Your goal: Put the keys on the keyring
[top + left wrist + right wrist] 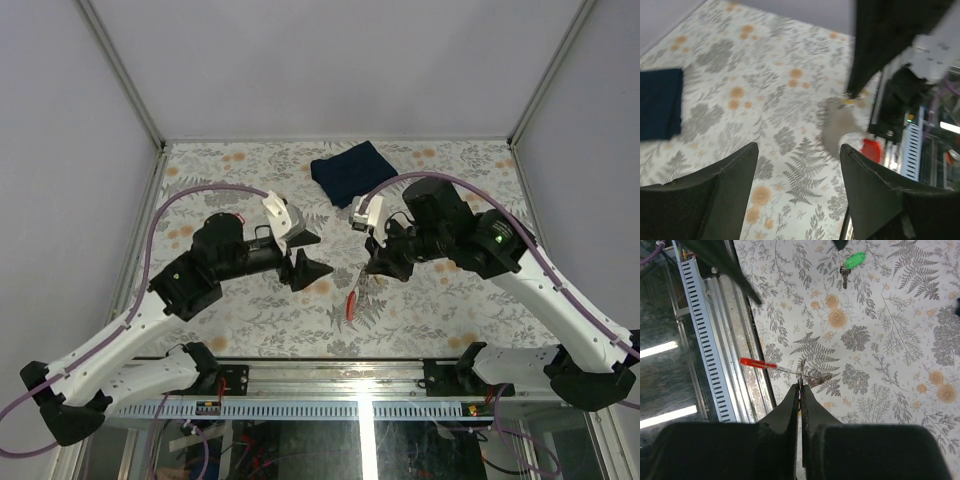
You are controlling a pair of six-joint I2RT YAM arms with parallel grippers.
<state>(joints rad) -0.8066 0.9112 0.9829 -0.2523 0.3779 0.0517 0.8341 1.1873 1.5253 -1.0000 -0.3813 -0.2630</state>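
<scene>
My right gripper [801,386] is shut on the thin silvery keyring [802,371], holding it above the table. The ring's red tag [757,363] sticks out sideways; from above the red tag [351,303] hangs below the right gripper [372,264]. The green-headed key [854,261] lies flat on the table beyond it. My left gripper [300,252] stands open and empty just left of the ring. In the left wrist view the left gripper [797,147] frames bare table, with the blurred keyring [840,125] ahead. A yellow speck [849,101] shows at the right fingertips; whether it is the other key I cannot tell.
A folded dark blue cloth [350,170] lies at the back of the flowered table [240,310]. The metal rail [330,380] runs along the near edge, close under the hanging tag. Grey walls enclose the other three sides.
</scene>
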